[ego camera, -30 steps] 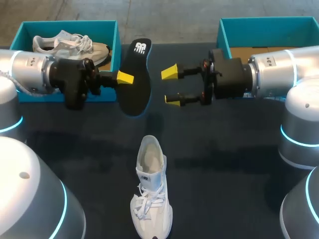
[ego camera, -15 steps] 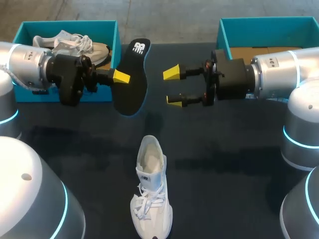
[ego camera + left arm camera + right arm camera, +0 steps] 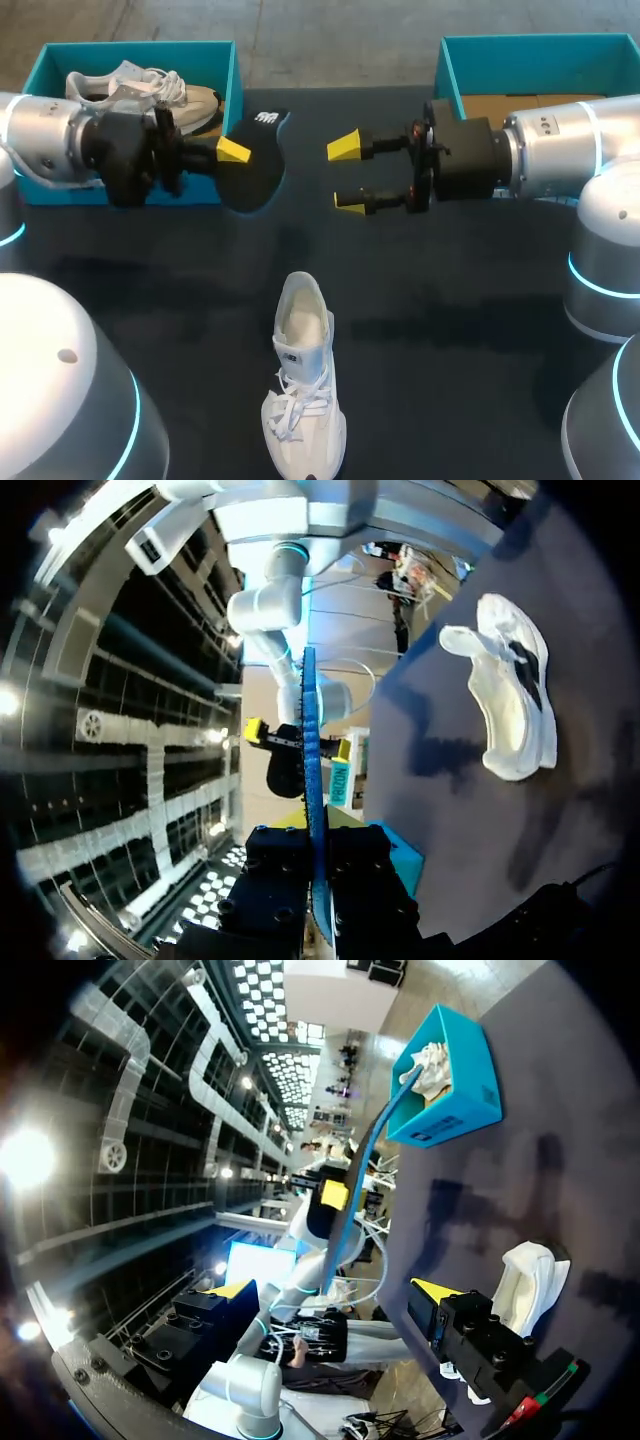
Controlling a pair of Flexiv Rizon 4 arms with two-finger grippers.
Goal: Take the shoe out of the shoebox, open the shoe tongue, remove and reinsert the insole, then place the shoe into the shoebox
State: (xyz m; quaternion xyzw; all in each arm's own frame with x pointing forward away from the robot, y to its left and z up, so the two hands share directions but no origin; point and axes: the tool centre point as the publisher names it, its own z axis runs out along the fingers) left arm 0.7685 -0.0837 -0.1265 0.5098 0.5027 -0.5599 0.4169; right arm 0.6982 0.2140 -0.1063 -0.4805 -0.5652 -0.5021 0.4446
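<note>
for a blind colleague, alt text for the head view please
The left arm holds a black insole in its jaws above the dark table, facing the right arm, whose jaws stand open and empty. A white shoe lies on the table nearer the camera; another shoe sits in the left teal shoebox, and a second teal shoebox stands behind the right arm.

Matt black insole (image 3: 250,175); white cloth shoe (image 3: 303,390); teal cardboard shoebox (image 3: 540,65)
</note>
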